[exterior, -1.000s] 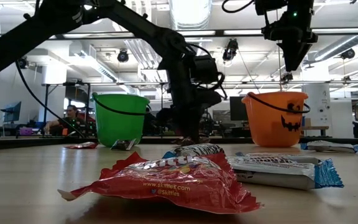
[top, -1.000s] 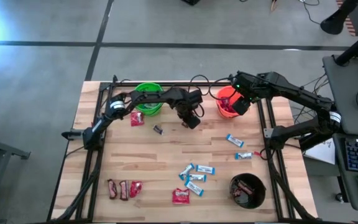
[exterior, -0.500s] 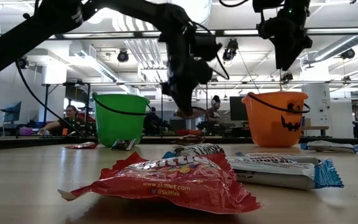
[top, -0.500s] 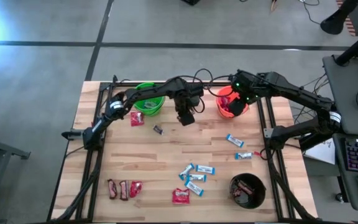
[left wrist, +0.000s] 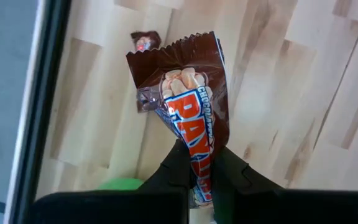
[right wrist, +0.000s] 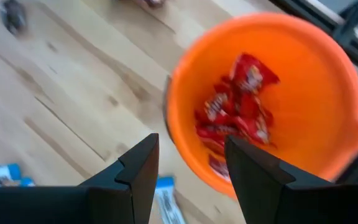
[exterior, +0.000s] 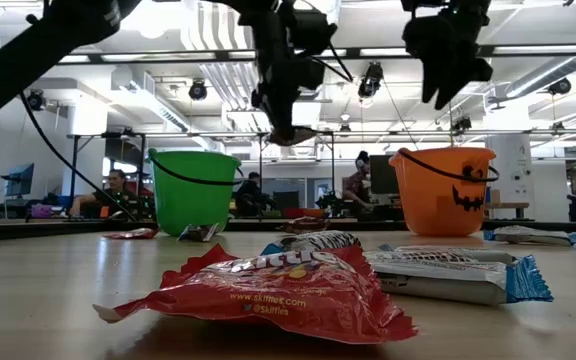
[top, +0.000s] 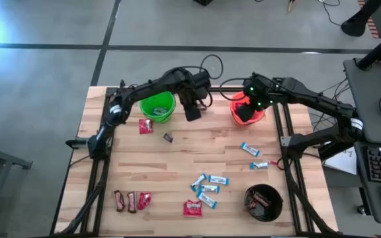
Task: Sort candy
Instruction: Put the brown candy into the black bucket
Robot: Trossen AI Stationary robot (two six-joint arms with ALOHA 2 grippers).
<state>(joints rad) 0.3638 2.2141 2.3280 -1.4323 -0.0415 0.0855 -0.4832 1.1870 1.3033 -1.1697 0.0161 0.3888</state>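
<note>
left claw (top: pixel 192 114) — risen, nearer green bucket (top: pixel 158 106) | grips PayDay bar (left wrist: pixel 188 106)

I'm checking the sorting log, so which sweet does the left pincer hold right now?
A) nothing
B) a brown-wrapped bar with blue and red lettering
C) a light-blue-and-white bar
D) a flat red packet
B: the left wrist view shows the left pincer shut on the brown-wrapped bar with blue and red lettering, raised over the wooden table.
</note>
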